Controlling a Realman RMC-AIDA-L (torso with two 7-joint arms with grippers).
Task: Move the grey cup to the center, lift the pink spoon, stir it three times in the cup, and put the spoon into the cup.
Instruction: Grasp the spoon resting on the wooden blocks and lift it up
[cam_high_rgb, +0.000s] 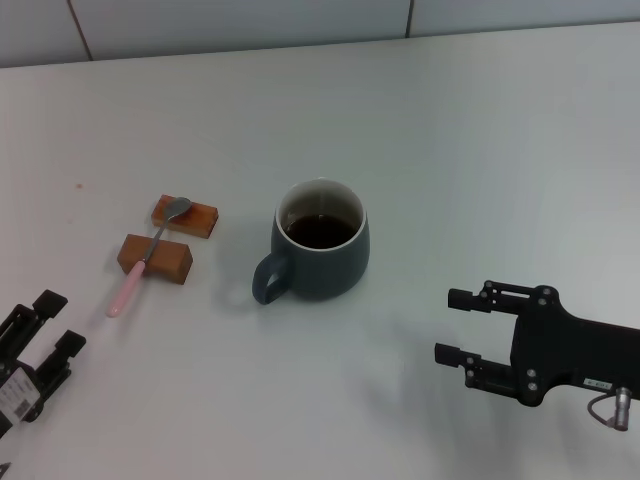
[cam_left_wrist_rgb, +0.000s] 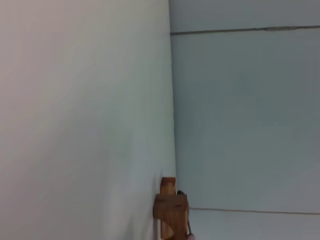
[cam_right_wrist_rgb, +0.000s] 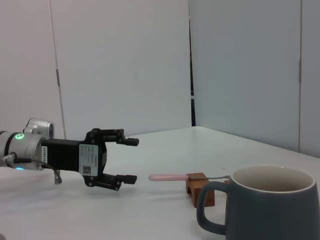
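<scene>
Centre: the grey cup (cam_high_rgb: 320, 250) stands alone, bare table (cam_high_rgb: 480, 130) all round it, handle jutting toward the lower left
Left of centre: two wooden blocks (cam_high_rgb: 170, 240) carry the pink spoon (cam_high_rgb: 145, 262), whose handle overhangs toward the lower left with room beneath it
Gap between blocks and cup: narrow but free
Lower left corner: left gripper (cam_high_rgb: 45, 325), fingers apart, open table up to the spoon handle
Lower right: right gripper (cam_high_rgb: 458, 325), fingers spread, nothing between it and the cup
</scene>
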